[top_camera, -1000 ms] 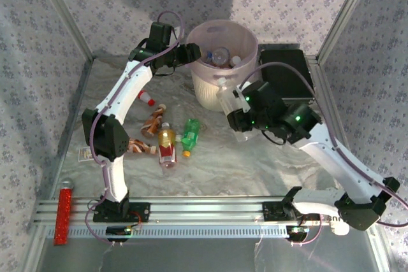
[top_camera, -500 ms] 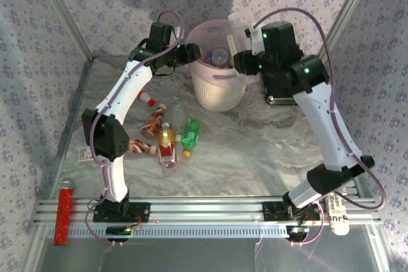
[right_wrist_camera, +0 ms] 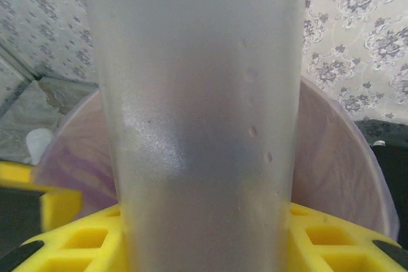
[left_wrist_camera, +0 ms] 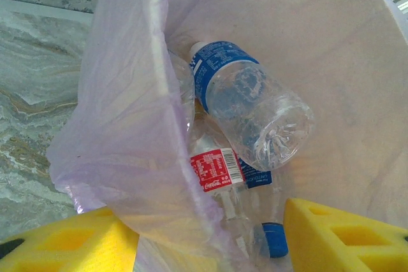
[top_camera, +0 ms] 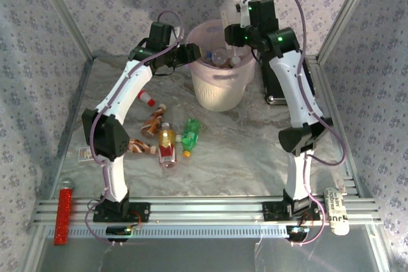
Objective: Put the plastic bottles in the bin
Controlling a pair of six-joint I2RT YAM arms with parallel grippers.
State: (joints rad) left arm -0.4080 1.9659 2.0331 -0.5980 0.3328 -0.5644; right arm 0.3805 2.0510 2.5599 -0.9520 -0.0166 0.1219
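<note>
The bin (top_camera: 220,87) stands at the back of the table with several plastic bottles (top_camera: 220,57) inside. My left gripper (top_camera: 193,53) is at its left rim, its yellow fingers (left_wrist_camera: 70,243) on either side of the bin's wall (left_wrist_camera: 134,138) and part open. Inside lie a clear blue-labelled bottle (left_wrist_camera: 252,109) and a red-labelled one (left_wrist_camera: 217,170). My right gripper (top_camera: 239,30) is shut on a frosted white bottle (top_camera: 229,14), held upright above the bin's far right rim. That bottle (right_wrist_camera: 204,119) stands between the right gripper's (right_wrist_camera: 204,240) yellow fingers (right_wrist_camera: 331,237). Several bottles lie on the table: red-capped (top_camera: 146,98), amber (top_camera: 167,144), green (top_camera: 189,136).
A flat black case (top_camera: 290,78) lies right of the bin, under the right arm. Two brown-labelled bottles (top_camera: 153,121) lie left of the amber one. A white bottle (top_camera: 336,211) rests by the rail at the near right, and a red bar (top_camera: 64,214) at the near left.
The right arm has swung up from in front of the bin, carrying the frosted bottle to above the bin's far right rim. The left arm has not moved.
</note>
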